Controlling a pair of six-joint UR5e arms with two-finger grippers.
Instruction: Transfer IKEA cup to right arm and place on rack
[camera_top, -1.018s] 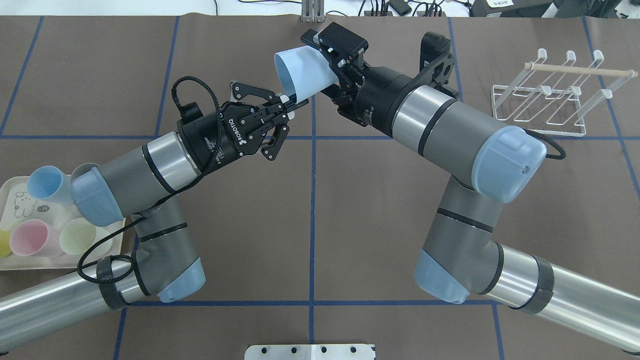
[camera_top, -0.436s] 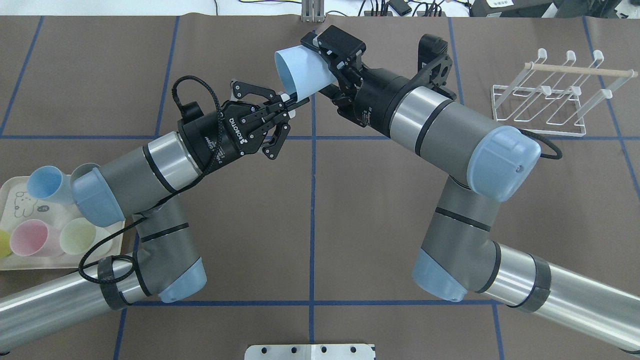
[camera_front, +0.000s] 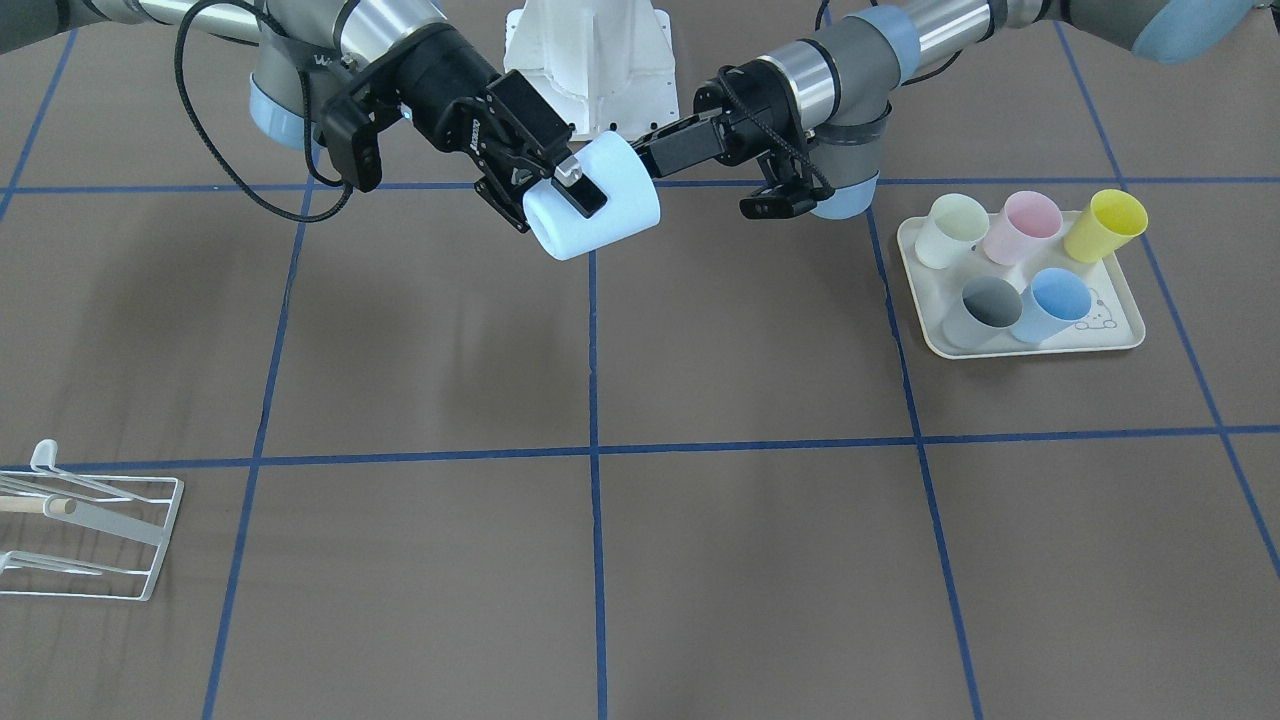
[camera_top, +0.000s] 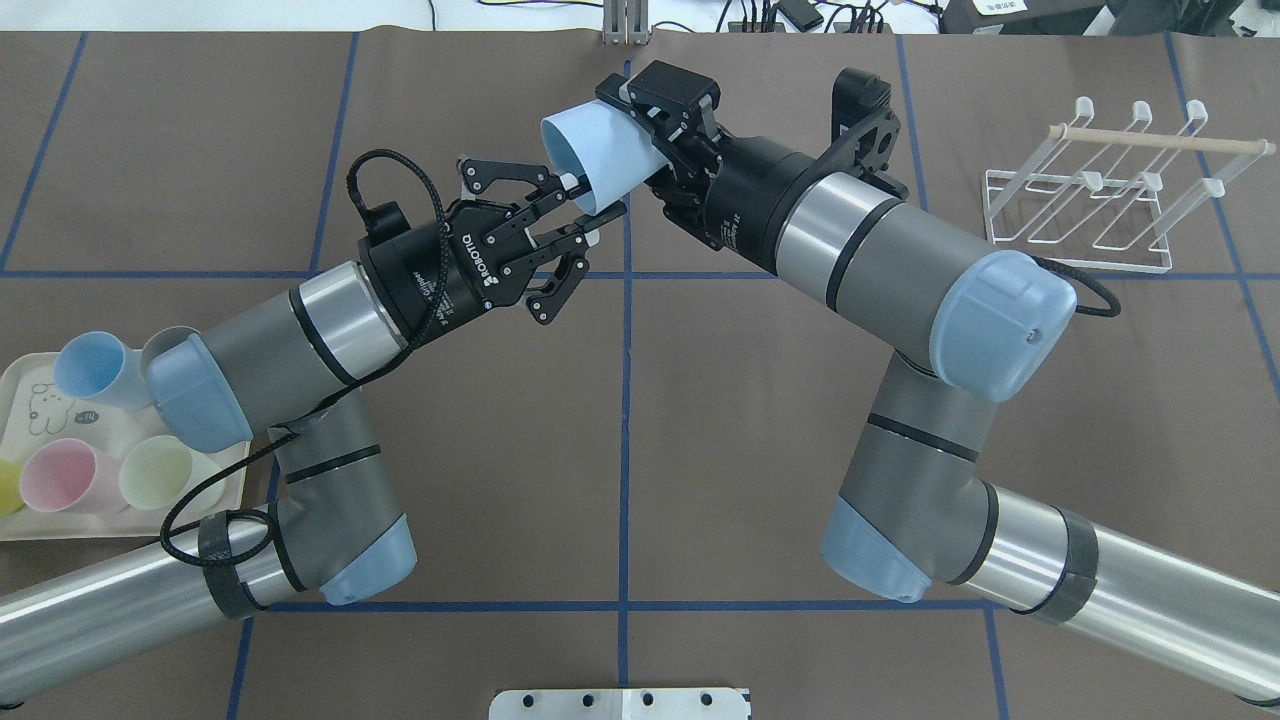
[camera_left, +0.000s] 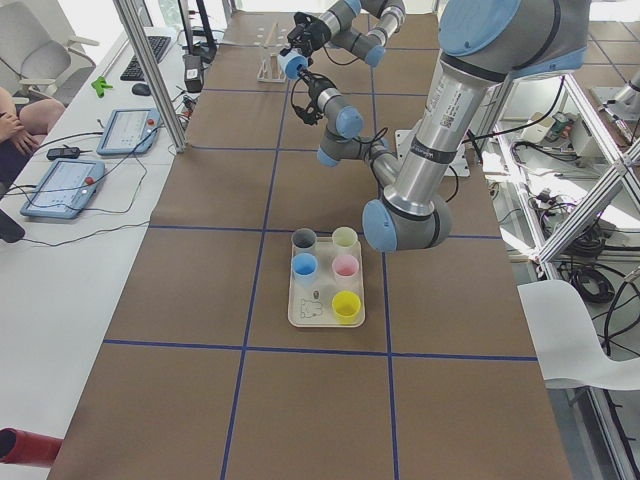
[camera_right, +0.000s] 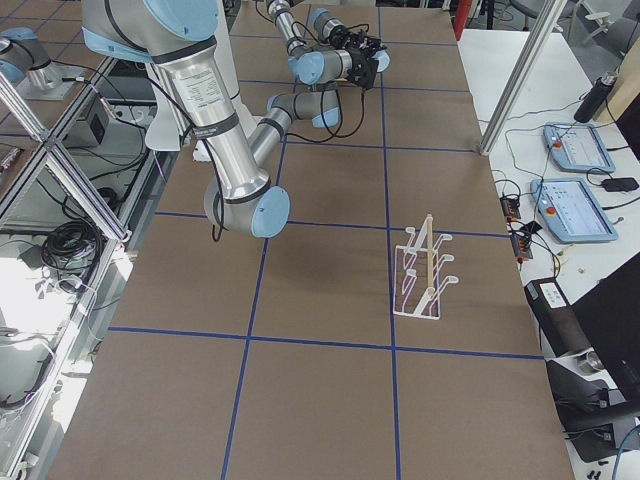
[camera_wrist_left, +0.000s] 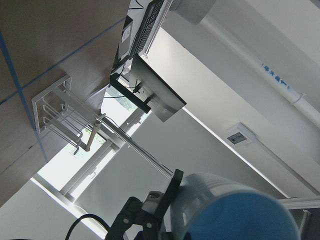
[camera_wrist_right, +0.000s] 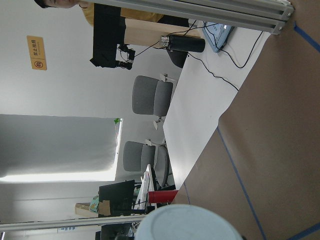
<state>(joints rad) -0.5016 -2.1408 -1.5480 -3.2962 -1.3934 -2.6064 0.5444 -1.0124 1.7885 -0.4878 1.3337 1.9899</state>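
over the brown tabletop (camera_top: 720, 420), right fingers (camera_front: 584, 194) pinch the likely light, stiff, slick blue ikea cup (camera_top: 600, 150) across its wall; left fingers (camera_top: 565, 241) spread.

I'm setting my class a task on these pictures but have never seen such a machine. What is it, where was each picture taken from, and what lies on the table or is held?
It is a robot with two jointed arms, each ending in a two-finger claw. One camera looks down from behind it, one faces it across the table, two look along the table from its ends, and one sits on each wrist. The right claw is clamped on a pale blue cup in mid-air; the left claw stands open at its rim. On the brown table are a white wire rack and a cream tray carrying five coloured cups.
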